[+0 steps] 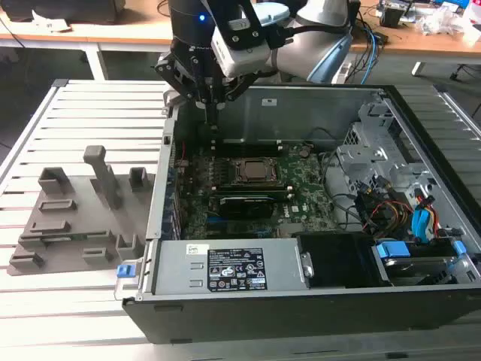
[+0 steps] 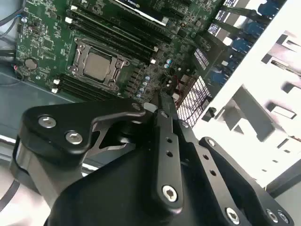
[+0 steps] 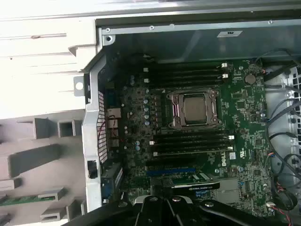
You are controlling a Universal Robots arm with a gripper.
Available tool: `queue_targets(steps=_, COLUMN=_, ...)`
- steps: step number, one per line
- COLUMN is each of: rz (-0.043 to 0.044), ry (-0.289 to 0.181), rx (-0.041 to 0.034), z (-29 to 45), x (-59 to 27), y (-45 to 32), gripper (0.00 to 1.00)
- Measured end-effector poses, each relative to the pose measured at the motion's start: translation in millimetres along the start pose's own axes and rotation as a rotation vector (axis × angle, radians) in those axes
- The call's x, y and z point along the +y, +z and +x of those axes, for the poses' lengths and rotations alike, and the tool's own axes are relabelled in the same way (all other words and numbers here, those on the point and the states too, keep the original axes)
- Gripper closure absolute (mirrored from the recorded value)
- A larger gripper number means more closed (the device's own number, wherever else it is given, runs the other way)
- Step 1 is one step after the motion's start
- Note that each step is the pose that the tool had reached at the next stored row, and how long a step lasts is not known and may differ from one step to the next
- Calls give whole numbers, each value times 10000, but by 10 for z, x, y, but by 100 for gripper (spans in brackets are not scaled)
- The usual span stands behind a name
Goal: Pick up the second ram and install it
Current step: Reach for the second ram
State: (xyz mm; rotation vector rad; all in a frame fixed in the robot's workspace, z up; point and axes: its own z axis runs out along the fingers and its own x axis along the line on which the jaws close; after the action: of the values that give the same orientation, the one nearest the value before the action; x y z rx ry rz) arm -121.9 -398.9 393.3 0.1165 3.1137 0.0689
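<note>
The second ram [image 3: 16, 199], a thin green stick, lies in a slot of the grey fixture plate [image 3: 33, 160] outside the computer case. My gripper [image 1: 213, 119] hangs well away from it, over the far end of the open case [image 1: 301, 316], high above the board. Its fingers [image 2: 159, 100] point down toward the motherboard [image 2: 47, 42], pressed together with nothing between them. Whether a stick sits in any slot is too dark to tell.
A wide black card [image 1: 242, 203] sits across the board in front of the socket. The power supply [image 1: 229, 268] fills the case's near side; drive bays and cables [image 1: 391, 203] crowd the exterior view's right. The fixture plate's upright posts [image 1: 101, 173] stand left of the case.
</note>
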Motion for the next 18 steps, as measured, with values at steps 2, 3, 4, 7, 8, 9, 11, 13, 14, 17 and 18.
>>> queue_targets(steps=2, rz=1, ry=1, rx=0, z=42, x=-3, y=-1, gripper=89)
queue_targets(steps=3, rz=0, ry=1, rx=0, z=79, x=-6, y=-2, gripper=89)
queue_targets(steps=4, rz=1, ry=0, rx=-1, z=115, x=-8, y=-3, gripper=89)
queue_targets(steps=7, rz=0, ry=1, rx=-1, z=192, x=-14, y=-5, gripper=89)
queue_targets(steps=8, rz=0, ry=1, rx=-1, z=207, x=-15, y=-5, gripper=89)
queue_targets(steps=9, rz=0, ry=1, rx=0, z=219, x=-16, y=-5, gripper=89)
queue_targets(steps=11, rz=0, ry=1, rx=-1, z=245, x=-18, y=-6, gripper=89)
queue_targets(steps=13, rz=0, ry=0, rx=0, z=288, x=-22, y=-7, gripper=89)
queue_targets(steps=14, rz=1, ry=0, rx=0, z=305, x=-23, y=-8, gripper=89)
queue_targets(steps=17, rz=0, ry=1, rx=-1, z=404, x=-30, y=-9, gripper=89)
queue_targets(steps=18, rz=1, ry=0, rx=-1, z=448, x=-33, y=-11, gripper=89)
